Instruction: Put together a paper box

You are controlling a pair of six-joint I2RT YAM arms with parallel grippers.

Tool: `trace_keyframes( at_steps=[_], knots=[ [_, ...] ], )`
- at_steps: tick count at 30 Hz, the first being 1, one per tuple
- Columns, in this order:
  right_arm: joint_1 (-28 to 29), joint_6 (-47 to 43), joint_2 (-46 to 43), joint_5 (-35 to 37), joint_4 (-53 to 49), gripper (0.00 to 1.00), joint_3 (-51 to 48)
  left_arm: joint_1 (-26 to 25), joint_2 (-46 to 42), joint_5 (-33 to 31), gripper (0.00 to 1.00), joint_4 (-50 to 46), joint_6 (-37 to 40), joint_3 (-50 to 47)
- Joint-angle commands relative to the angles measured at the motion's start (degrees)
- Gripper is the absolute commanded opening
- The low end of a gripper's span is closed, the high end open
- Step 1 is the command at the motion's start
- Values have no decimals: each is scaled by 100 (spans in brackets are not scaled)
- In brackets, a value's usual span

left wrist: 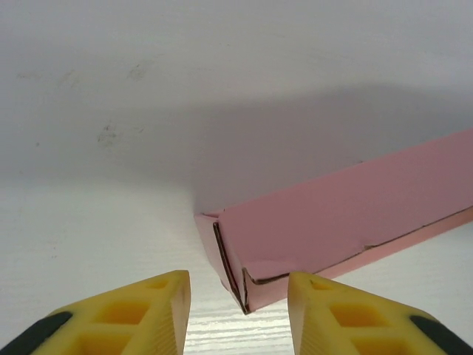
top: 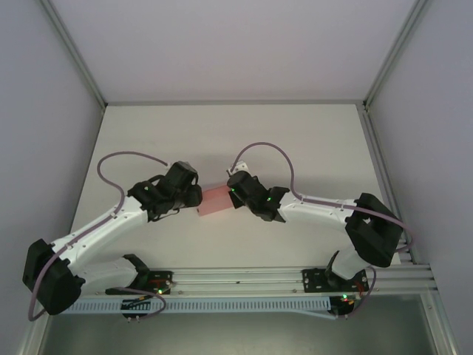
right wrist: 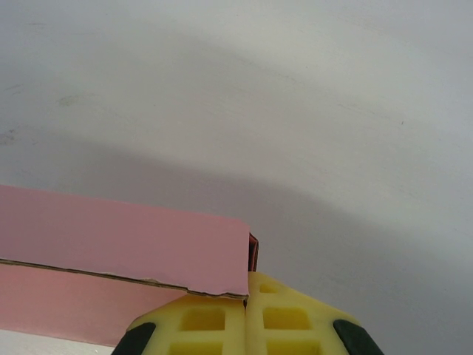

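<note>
Yellow fingertips (left wrist: 166, 310) of the left end effector (left wrist: 238, 314) stand apart at the bottom of the left wrist view, jaws open, with the near corner of the pink paper box (left wrist: 347, 214) just beyond the gap between them and touching neither. That corner shows folded end flaps with dark seams, and the box's long side runs away to the right above the white surface (left wrist: 111, 222).

On the right wrist camera, the right end effector (right wrist: 246, 303) has its 2 yellow fingers pressed together directly under the box's (right wrist: 118, 237) end corner, where a thin dark-red flap edge stands upright just above the seam between them. Whether any card is pinched there cannot be told.

From above, the paper box (top: 216, 200) appears near the middle of the surface (top: 236, 140), a small flat rectangle between the 2 arms. At its left end is the left end effector (top: 196, 201), with the right end effector (top: 235, 194) at its right end, and both arms reach inward from their bases at the near edge.
</note>
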Motion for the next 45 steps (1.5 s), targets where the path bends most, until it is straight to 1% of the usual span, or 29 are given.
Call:
trace_keyframes(
  at_steps=[1,3,4,5,7,11,13,15,16,18,20,22,25,26,27,28,32,34,37,39,40,43,45],
  knots=[
    [75,52,227,-280,-774,4,-148,40,11,63,36,162,22,-194],
    [76,31,245,-341,-767,4,-126,53,59,66,30,333,88,-239],
    [76,28,258,-349,-766,5,-131,68,73,65,22,367,111,-260],
    [81,45,256,-345,-779,5,-133,66,86,93,17,422,140,-277],
    [76,59,259,-354,-801,5,-109,68,95,131,11,495,176,-292],
    [74,37,134,-395,-823,6,-107,65,147,74,2,447,246,-313],
    [76,33,-25,-376,-841,9,-127,74,160,50,0,404,253,-342],
    [76,24,-176,-366,-895,17,-76,72,175,15,0,373,250,-391],
    [67,24,-261,-386,-906,19,-24,78,186,13,0,360,246,-425],
    [67,-35,-415,-482,-890,28,70,74,221,49,0,372,241,-468],
    [43,-55,-547,-478,-902,34,209,76,241,58,0,375,233,-480],
    [-39,-23,-663,-815,-886,46,347,85,225,79,0,388,237,-476],
    [-256,84,-791,-1299,-818,51,493,80,176,106,0,430,222,-481],
    [-334,81,-847,-1489,-738,55,502,74,177,107,0,428,203,-480],
    [-424,59,-899,-1678,-628,61,492,68,171,141,0,444,233,-481],
    [-491,108,-954,-1687,-556,64,481,76,177,159,0,455,246,-480],
    [-826,341,-867,-1542,-373,66,545,78,205,171,0,472,295,-480],
    [-1036,432,-658,-1676,-352,64,651,74,229,197,0,470,323,-463],
    [-1256,570,-251,-1825,-451,58,855,75,266,208,0,478,325,-454],
    [-1352,561,-4,-2046,-531,55,940,75,291,230,0,481,325,-463],
    [-1375,555,85,-2093,-521,55,936,78,301,241,0,485,334,-463],
    [-1424,591,349,-2146,-588,50,903,76,308,249,0,472,326,-457],
    [-1432,659,498,-2137,-656,44,826,78,305,244,0,466,334,-454]
  ],
)
